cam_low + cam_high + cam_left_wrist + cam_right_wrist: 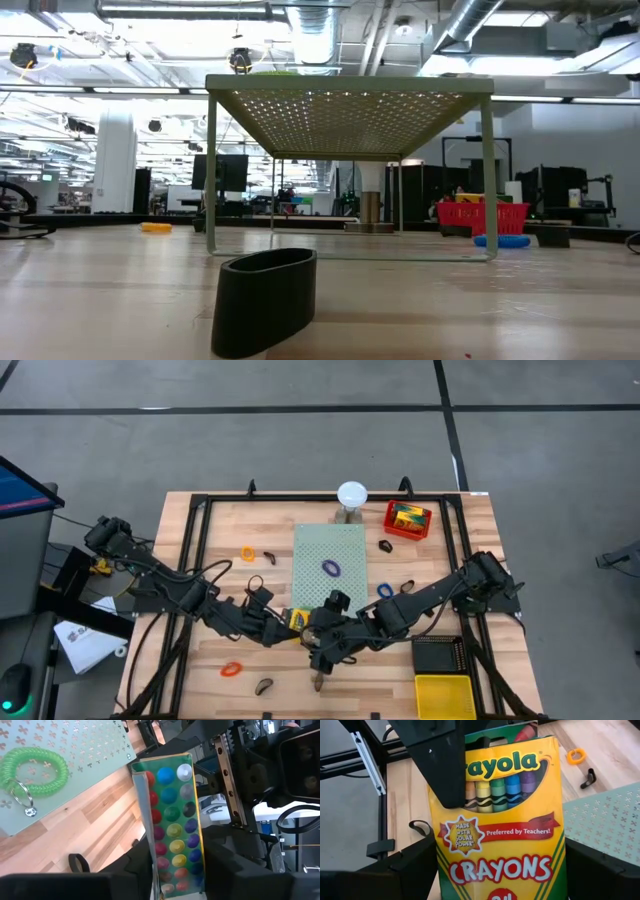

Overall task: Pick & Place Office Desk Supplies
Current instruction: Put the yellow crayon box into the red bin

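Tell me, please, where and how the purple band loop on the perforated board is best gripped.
Probably from straight above: the purple band loop lies flat on the perforated board, so pinch one side of the band, one finger inside the loop.

We see a pale-green perforated board [330,565] standing on thin legs mid-table, a white round dome [351,493] on a grey stand just behind it, a black tray [440,656] and a yellow tray [445,695] touching at the front-right corner.
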